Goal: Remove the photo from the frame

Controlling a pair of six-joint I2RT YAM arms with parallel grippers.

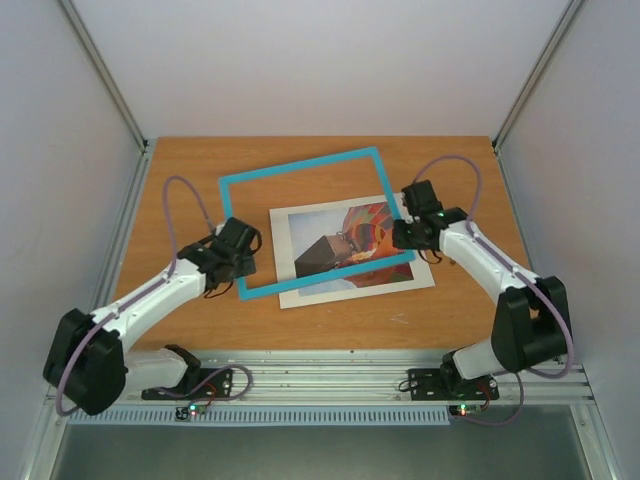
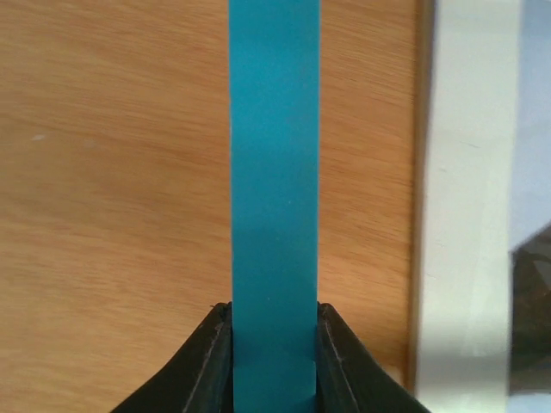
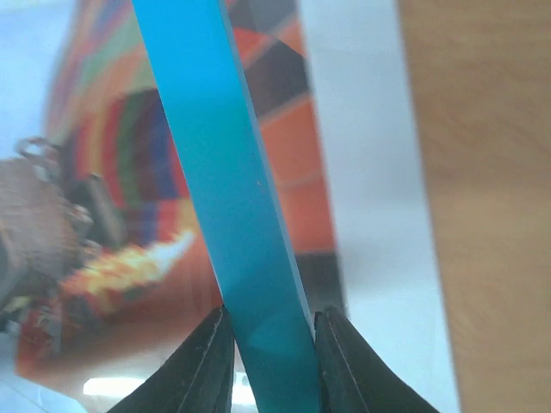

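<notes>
The turquoise frame (image 1: 300,170) hangs tilted above the wooden table, held at both sides. My left gripper (image 1: 240,262) is shut on its left bar (image 2: 274,198), which runs straight up between the fingers (image 2: 211,357). My right gripper (image 1: 405,232) is shut on its right bar (image 3: 225,172), the fingers (image 3: 344,361) pressing either edge. The photo (image 1: 355,245) of the orange-red balloon lies flat on the table under the frame's near right corner, partly crossed by the near bar. In the right wrist view the photo (image 3: 103,198) shows blurred beneath the bar, with a white margin (image 3: 362,155).
The wooden table (image 1: 180,160) is bounded by white walls on three sides and a metal rail (image 1: 330,385) at the near edge. A pale strip, the photo's margin (image 2: 465,206), runs along the right of the left wrist view.
</notes>
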